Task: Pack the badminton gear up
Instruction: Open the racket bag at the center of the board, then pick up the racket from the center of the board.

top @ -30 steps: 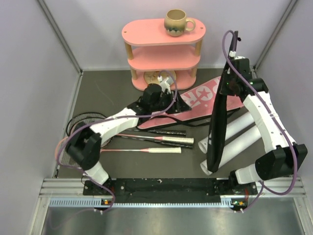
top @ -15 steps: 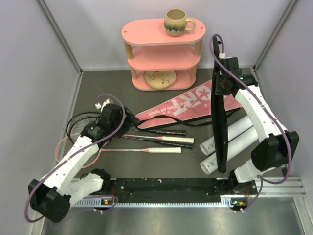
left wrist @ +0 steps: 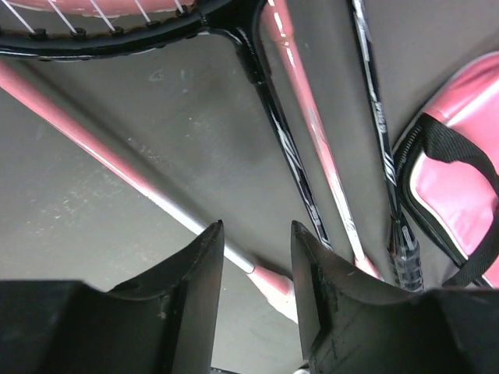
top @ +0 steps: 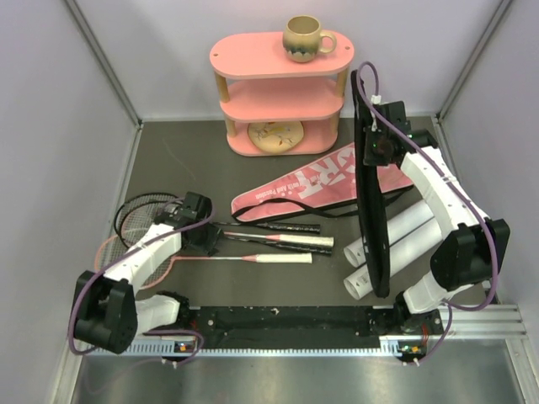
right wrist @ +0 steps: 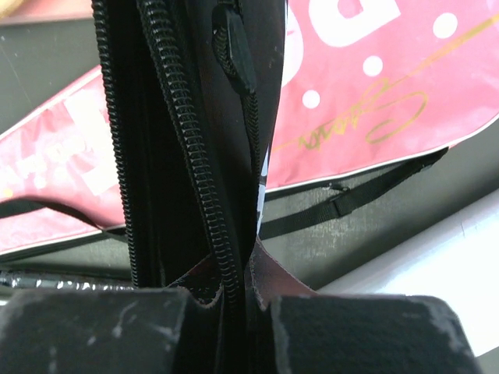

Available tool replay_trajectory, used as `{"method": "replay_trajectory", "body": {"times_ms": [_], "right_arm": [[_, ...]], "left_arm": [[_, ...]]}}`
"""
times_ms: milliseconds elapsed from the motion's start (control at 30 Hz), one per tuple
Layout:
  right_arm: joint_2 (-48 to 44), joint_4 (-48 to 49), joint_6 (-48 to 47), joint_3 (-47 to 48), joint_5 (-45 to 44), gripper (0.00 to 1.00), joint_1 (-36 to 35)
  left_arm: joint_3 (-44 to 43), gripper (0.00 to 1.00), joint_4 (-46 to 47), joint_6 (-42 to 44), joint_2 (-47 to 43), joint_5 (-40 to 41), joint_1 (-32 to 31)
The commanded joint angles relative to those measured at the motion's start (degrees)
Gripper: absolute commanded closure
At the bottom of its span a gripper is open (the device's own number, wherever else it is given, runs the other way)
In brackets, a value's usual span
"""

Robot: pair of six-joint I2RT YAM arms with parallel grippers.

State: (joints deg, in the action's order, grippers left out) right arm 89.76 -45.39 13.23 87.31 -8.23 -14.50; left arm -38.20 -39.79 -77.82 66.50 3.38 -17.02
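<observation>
Four rackets lie at the left of the floor. The two pink rackets have white handles, and the other two rackets are black. My left gripper [top: 209,240] is low over their shafts. In the left wrist view it [left wrist: 256,227] is open, astride one pink racket's shaft [left wrist: 117,164] just ahead of the handle, without touching it. A black racket's shaft [left wrist: 288,156] runs to its right. My right gripper [top: 375,150] is shut on the black bag [top: 376,236], which hangs edge-on with its zipper [right wrist: 195,156] unzipped. The pink bag [top: 324,178] lies flat behind.
Two white tubes [top: 413,220] lie under the hanging bag at right. The pink three-tier shelf [top: 282,88] stands at the back with a beige mug [top: 303,38] on top. Grey walls close in on both sides. The pink bag's black strap [left wrist: 437,140] lies beside the racket handles.
My left arm swung from the pink bag near the shelf out to the left and came down over the racket shafts. My right arm shifted the hanging black bag a little left.
</observation>
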Motion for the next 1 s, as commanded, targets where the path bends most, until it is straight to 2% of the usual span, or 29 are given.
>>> {"method": "replay_trajectory", "body": {"times_ms": [0, 367, 467, 500, 567, 700, 733, 800, 900, 967], "right_arm": [[-2.83, 2.93, 0.04, -0.38, 1.46, 1.00, -0.61], [-3.01, 4.08, 0.30, -2.40, 3.13, 1.00, -0.62], [-3.18, 4.25, 0.30, -2.49, 3.22, 1.00, -0.62], [-3.27, 4.25, 0.30, -2.49, 3.31, 1.00, -0.62], [-3.18, 4.34, 0.30, -2.49, 3.57, 1.00, -0.70], [-3.10, 4.52, 0.30, -2.76, 4.01, 1.00, -0.62], [-3.10, 4.69, 0.30, -2.93, 4.10, 1.00, -0.62], [-2.75, 4.95, 0.30, -3.11, 4.10, 1.00, -0.62], [-2.04, 5.65, 1.17, -3.37, 3.05, 1.00, -0.62], [-1.69, 6.45, 1.97, -3.63, 1.64, 1.00, -0.79]], "left_arm": [[0.93, 0.54, 4.80, -6.11, 2.75, 0.57, 0.49], [0.58, 0.47, 10.25, -5.41, 5.04, 1.90, 0.49], [-0.21, 0.53, 10.26, -5.85, 7.06, 1.11, 0.49], [-0.13, 0.61, 10.69, -6.11, 7.59, 0.76, 0.49], [0.14, 0.69, 11.75, -6.72, 8.91, -0.30, 0.49], [-0.12, 0.76, 12.46, -6.64, 9.53, 0.05, 0.49], [-0.13, 0.85, 12.46, -6.12, 9.18, 0.83, 0.49], [-0.82, 0.97, 11.85, -4.19, 7.26, 1.71, 0.49], [-2.50, 1.00, 8.07, -0.33, 2.79, 6.63, -0.47], [-3.02, 1.00, 7.36, 6.34, -0.39, 8.13, -0.47]]}}
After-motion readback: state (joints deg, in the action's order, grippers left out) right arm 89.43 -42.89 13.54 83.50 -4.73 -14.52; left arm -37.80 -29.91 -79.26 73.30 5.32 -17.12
